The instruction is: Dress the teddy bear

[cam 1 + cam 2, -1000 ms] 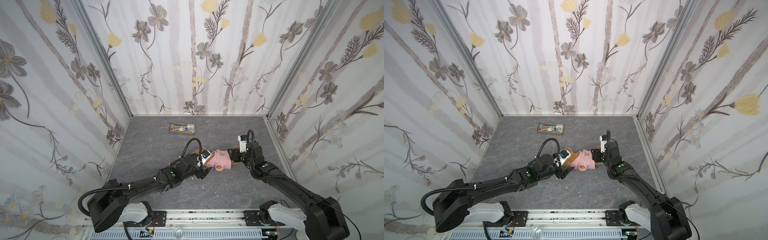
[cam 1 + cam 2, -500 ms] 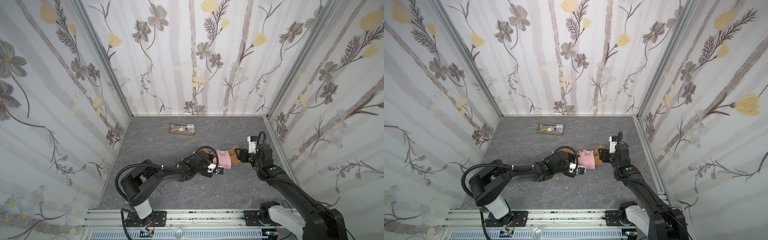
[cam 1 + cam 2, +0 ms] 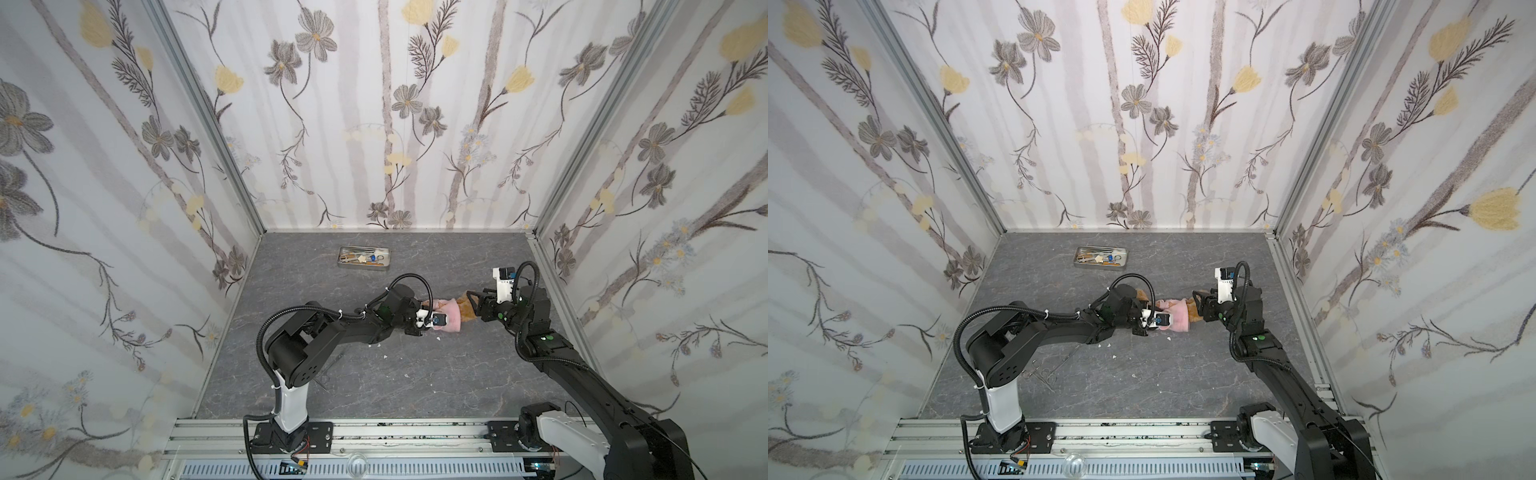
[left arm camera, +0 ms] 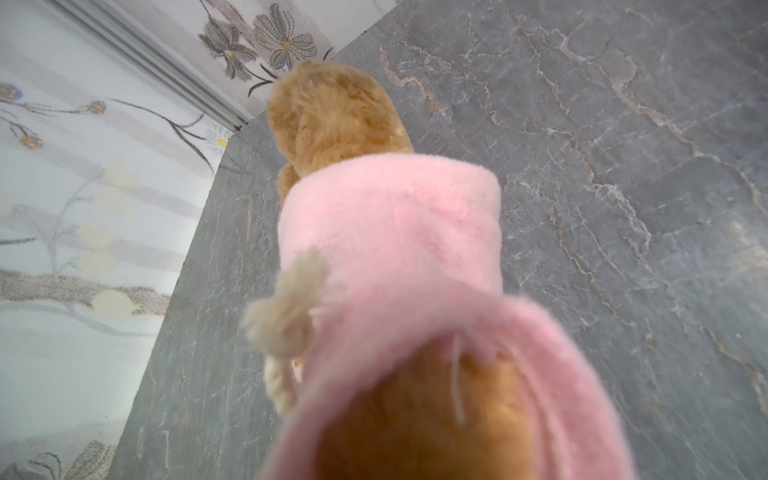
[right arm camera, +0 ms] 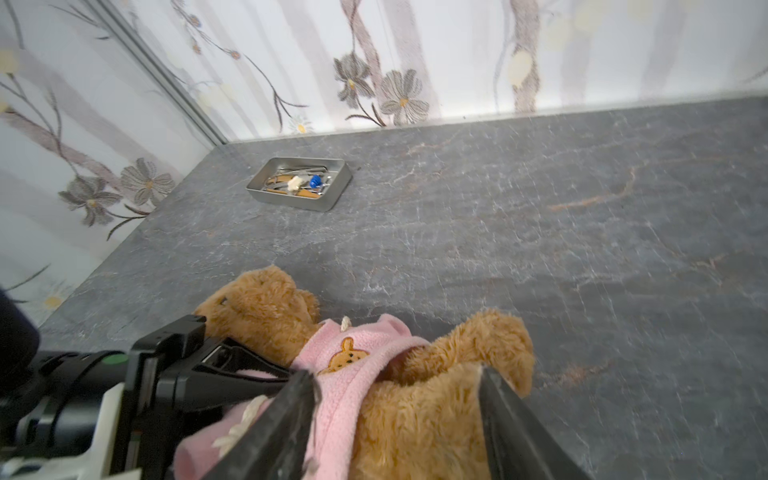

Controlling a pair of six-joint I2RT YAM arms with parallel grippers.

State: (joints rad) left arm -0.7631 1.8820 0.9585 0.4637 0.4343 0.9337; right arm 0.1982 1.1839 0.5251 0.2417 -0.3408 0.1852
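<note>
Two claws around one small toy is what worries me. The fluffy golden-brown plush teddy bear (image 5: pixel 266 307) lies on the grey marbled tabletop (image 3: pixel 374 374), stretched between the arms and well apart from the shallow metal tray (image 3: pixel 365 258) near the back wall. Its fuzzy pink fleece shirt (image 3: pixel 451 318) sits round the torso but looks bunched and uneven.

If I tug the shirt before the other arm holds the bear, I judge the bear could slip free, or the fleece could ride back off. A pinch that catches fur along with cloth would drag the whole toy.

The right claw (image 5: pixel 395 374) stands fairly wide, with its fingers open near the bear's lower body, not gripping it. The left claw (image 3: pixel 434 325) reaches the shirt at the head end. Its wrist view shows fleece, fur, tabletop and wall, and I cannot tell whether it has closed on anything.
</note>
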